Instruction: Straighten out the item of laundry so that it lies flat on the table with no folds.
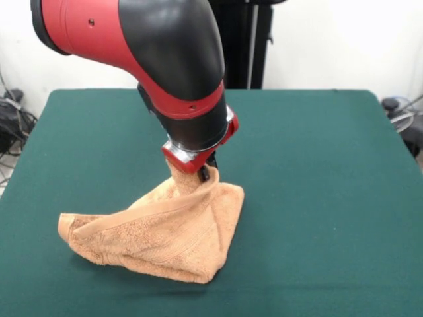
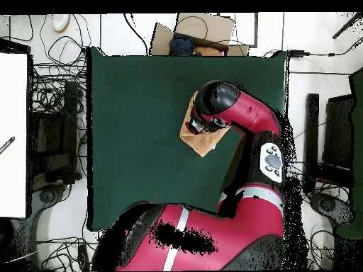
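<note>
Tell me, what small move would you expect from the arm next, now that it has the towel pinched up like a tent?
Probably a short pull upward and sideways over bare table. The gripper holds one part of the towel raised to a peak while the rest sags in folds on the green cloth, bunched and doubled over itself. Dragging the pinched part away from the heap should let those folds slide open.

Fuzzy terry-cloth towel (image 1: 165,241), matt green felt table (image 1: 317,198), glossy red-and-black plastic arm (image 1: 158,46)

towel (image 1: 165,238): orange-tan | table (image 1: 317,165): dark green | arm (image 1: 165,59): red, black
</note>
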`<act>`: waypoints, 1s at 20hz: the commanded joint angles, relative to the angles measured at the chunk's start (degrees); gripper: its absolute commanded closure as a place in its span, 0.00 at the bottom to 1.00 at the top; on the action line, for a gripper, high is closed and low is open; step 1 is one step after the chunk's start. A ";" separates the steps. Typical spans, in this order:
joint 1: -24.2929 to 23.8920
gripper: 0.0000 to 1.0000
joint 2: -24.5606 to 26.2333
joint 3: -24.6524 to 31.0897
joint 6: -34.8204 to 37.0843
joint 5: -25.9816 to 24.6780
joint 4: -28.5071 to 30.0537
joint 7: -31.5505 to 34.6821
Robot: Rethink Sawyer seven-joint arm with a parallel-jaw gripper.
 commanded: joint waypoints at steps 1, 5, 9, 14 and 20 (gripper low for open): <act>1.70 1.00 2.37 -2.24 8.36 -3.49 -2.33 20.21; 1.95 1.00 2.26 -2.49 8.88 -3.93 -2.18 20.29; 2.02 1.00 1.88 -3.67 10.59 -4.64 -2.22 20.00; 3.00 1.00 3.24 -3.73 7.33 -0.86 -5.93 26.03; 2.28 1.00 1.90 -2.32 4.76 -0.37 -4.38 25.09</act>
